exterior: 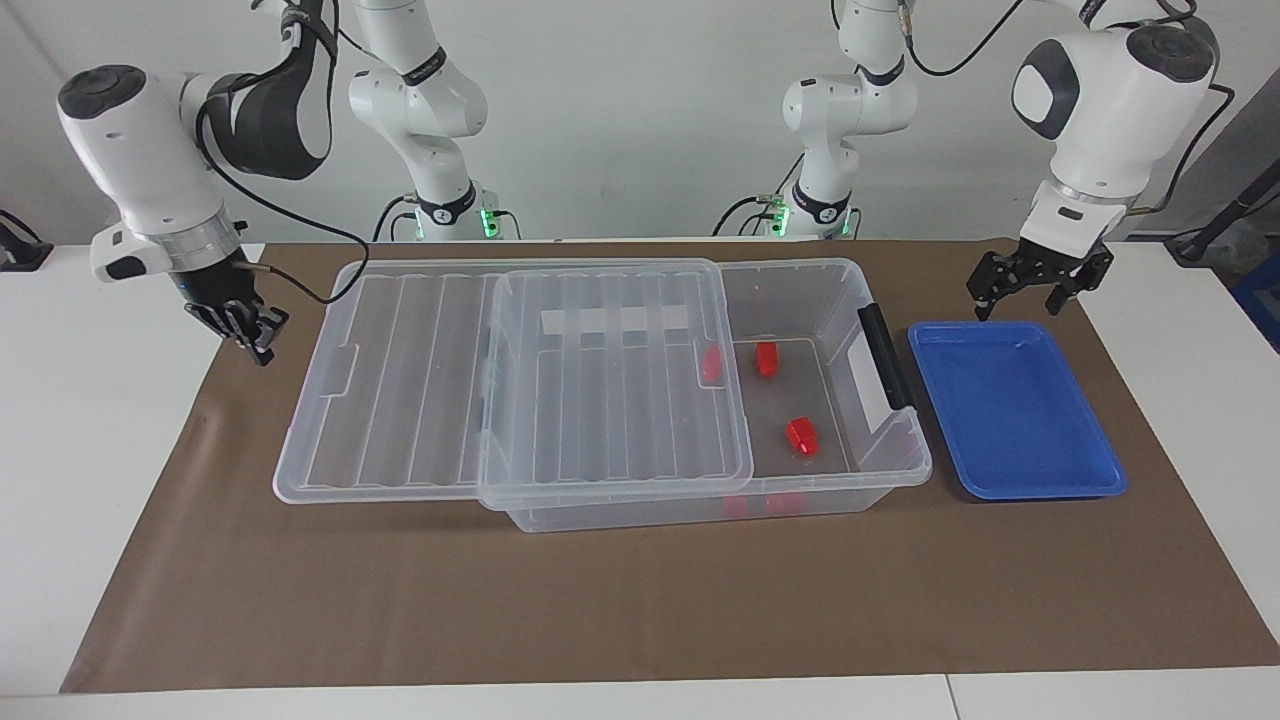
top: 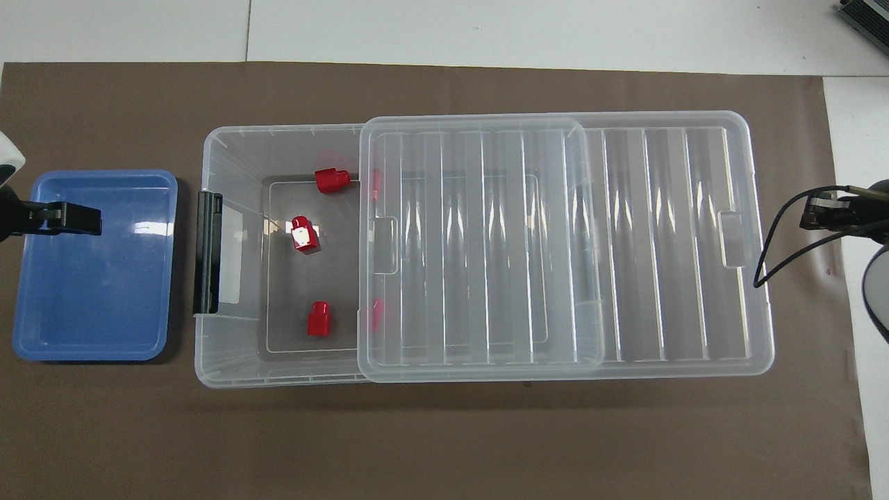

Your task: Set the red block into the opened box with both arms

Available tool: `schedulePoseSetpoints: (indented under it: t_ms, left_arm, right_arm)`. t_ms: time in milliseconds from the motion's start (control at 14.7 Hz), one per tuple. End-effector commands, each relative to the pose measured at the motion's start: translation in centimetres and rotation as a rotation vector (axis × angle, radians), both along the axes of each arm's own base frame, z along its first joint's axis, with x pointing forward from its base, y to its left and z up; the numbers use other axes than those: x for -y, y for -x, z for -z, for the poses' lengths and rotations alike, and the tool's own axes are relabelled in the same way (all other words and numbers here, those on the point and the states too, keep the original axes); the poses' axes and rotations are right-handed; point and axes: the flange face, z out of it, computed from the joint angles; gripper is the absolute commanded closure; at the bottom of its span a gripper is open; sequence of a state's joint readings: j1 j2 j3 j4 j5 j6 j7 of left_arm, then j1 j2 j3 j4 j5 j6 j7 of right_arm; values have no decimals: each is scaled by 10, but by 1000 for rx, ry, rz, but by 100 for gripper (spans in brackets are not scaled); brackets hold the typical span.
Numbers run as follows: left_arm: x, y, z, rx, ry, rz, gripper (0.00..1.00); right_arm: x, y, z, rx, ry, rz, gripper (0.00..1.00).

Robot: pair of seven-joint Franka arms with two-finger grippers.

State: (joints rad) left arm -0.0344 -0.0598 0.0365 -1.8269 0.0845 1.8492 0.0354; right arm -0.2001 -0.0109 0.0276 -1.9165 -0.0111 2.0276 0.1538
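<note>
The clear box [exterior: 830,272] [top: 229,139] lies in the middle of the mat. Its ribbed lid [exterior: 420,380] [top: 660,243] is slid toward the right arm's end, so the handle end is uncovered. Five red blocks rest on the box floor: two [exterior: 766,359] [top: 319,319] nearest the robots, one [exterior: 802,437] [top: 305,235] in the middle, and two [top: 330,180] farthest from them. My left gripper [exterior: 1017,300] [top: 62,217] hangs open and empty over the blue tray's edge. My right gripper [exterior: 260,350] [top: 816,214] is shut on nothing, high over the mat beside the lid's end.
A shallow blue tray [exterior: 1010,420] [top: 97,292] sits beside the box's black handle [exterior: 886,355] at the left arm's end. A brown mat [exterior: 600,600] covers the table. The right arm's black cable [top: 778,257] loops near the lid's corner.
</note>
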Motion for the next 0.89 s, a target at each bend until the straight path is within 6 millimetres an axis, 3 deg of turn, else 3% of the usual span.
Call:
schedulePoseSetpoints:
  t_ms: [0, 205, 409, 819]
  left_arm:
    - [8, 7, -3, -25, 11, 20, 0]
    - [8, 26, -19, -46, 8, 22, 0]
    - [7, 49, -50, -34, 11, 15, 0]
    - [12, 54, -46, -78, 11, 14, 0]
  right_arm:
    - [11, -3, 19, -5, -18, 2, 100]
    - [2, -7, 24, -1, -16, -26, 100]
    - [-11, -3, 35, -30, -19, -67, 100]
    - [-51, -4, 37, -61, -21, -153, 100]
